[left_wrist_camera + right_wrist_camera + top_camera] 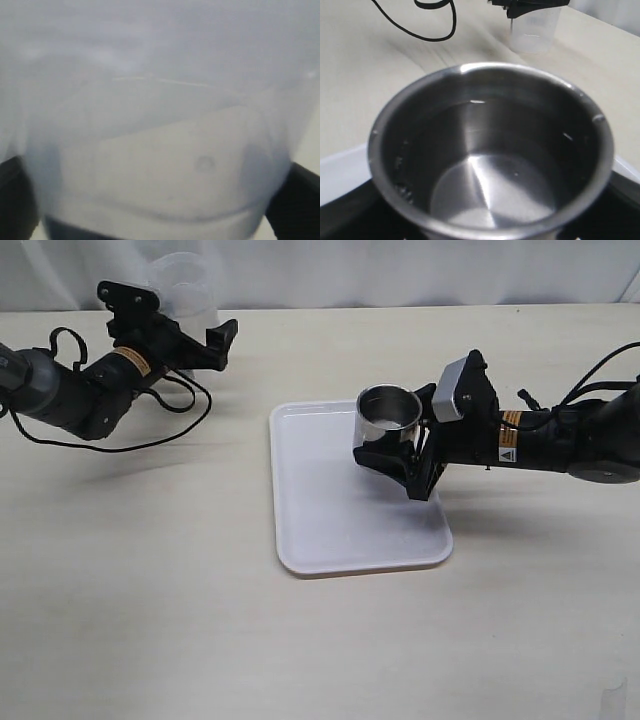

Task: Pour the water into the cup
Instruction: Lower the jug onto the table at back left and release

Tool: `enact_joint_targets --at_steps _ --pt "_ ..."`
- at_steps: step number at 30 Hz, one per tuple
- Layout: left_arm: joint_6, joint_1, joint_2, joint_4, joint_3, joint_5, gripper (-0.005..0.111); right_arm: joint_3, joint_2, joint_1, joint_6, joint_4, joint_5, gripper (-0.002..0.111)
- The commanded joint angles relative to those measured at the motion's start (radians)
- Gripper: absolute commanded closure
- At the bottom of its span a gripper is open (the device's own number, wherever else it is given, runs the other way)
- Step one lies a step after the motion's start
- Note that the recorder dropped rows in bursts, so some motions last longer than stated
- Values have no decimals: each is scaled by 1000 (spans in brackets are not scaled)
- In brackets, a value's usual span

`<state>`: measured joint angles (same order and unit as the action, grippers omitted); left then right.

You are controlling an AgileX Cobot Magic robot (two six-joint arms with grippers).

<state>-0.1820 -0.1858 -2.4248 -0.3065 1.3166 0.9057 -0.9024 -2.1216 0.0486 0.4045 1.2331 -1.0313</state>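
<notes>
The steel cup [388,418] is held upright in my right gripper [396,454], just above the far right part of the white tray [330,530]. In the right wrist view the cup [490,150] fills the frame. Droplets cling to its inner wall, and a thin layer of clear water [495,192] seems to lie over its bottom. My left gripper [197,325] is at the far left, its fingers [15,200] open on either side of a translucent plastic container [186,285], which stands upright on the table [532,30]. The container [160,150] fills the left wrist view.
The left arm's black cable [150,430] loops over the table left of the tray. The light wooden table [150,620] stretches in front of the tray. A white backdrop [400,270] closes off the far edge.
</notes>
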Motion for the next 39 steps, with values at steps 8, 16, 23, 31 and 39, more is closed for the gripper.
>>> enact_joint_targets --at_steps 8,16,23,31,39 --pt "-3 1 7 -53 -14 -36 5 -5 3 1 -6 -13 -36 104" --pt "138 1 82 42 -141 14 5 -5 3 1 -6 -13 -36 104" --pt "206 1 124 79 -240 57 5 -5 3 1 -6 -13 -40 104" --pt "215 1 213 84 -362 103 5 -5 3 1 -6 -13 -40 104" --pt "225 1 358 110 -497 103 5 -5 3 1 -6 -13 -40 104"
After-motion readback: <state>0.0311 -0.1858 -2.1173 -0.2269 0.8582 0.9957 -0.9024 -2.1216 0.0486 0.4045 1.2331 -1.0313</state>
